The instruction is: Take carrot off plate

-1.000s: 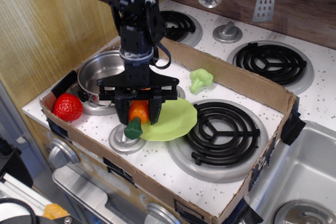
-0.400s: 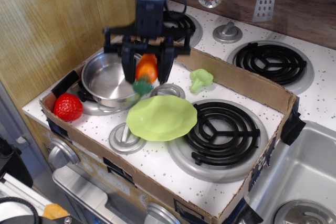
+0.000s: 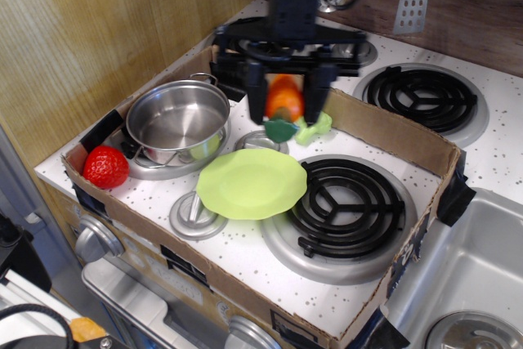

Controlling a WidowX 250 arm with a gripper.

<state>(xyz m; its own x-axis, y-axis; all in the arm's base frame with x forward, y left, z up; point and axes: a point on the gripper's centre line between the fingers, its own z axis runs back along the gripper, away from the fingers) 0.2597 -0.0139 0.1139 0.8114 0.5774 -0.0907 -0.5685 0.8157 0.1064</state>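
We are carrying the carrot (image 3: 283, 105) clear of the plate (image 3: 250, 184).
Gripper (image 3: 286, 102) is clenching it aloft toward the back edge; next we are choosing a bare spot (our guess).

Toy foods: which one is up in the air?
The carrot: the gripper holds it up, while the strawberry and broccoli rest on the stovetop.

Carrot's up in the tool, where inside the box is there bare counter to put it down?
The tool holds the carrot up in front of the broccoli. The widest bare patch is the speckled counter along the front wall, in front of the plate and the coil burner. The left side is crowded with the pot and strawberry.
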